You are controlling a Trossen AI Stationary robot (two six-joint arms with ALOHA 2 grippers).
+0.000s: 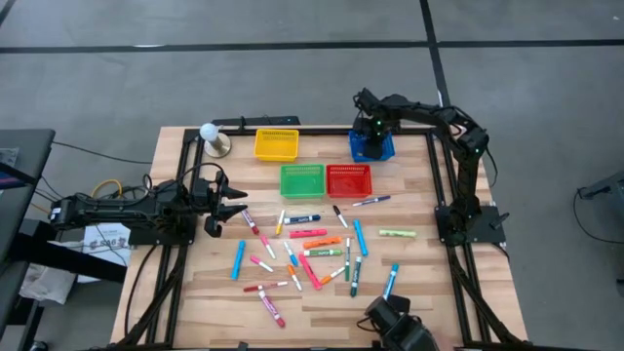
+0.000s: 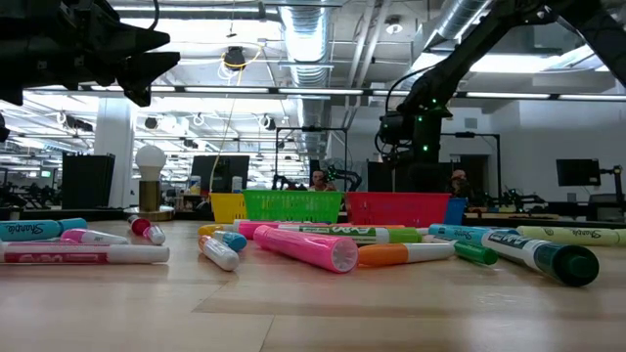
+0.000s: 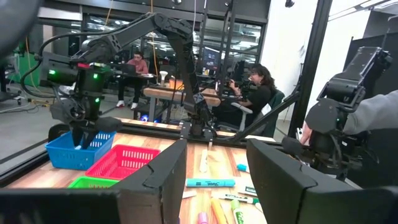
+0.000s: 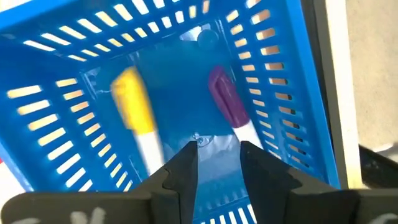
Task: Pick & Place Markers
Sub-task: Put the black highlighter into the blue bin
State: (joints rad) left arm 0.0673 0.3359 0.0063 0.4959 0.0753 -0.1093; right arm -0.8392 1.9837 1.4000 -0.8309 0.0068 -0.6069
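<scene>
While the right gripper (image 4: 216, 157) hangs over the blue basket (image 1: 371, 146) with its fingers a little apart and holding nothing, two markers lie inside: one with a yellow cap (image 4: 134, 104), one with a purple cap (image 4: 225, 99). About two dozen markers (image 1: 314, 252) lie loose on the table (image 1: 429, 292). Four baskets stand behind them. The left gripper (image 1: 231, 204) waits partly open and empty beside the pile.

Bright even light from ceiling lamps (image 2: 323, 12), soft small shadows under the markers (image 1: 310, 246), blue basket (image 4: 186, 74) blurry up close, white glare beside it, room behind looks bright.
</scene>
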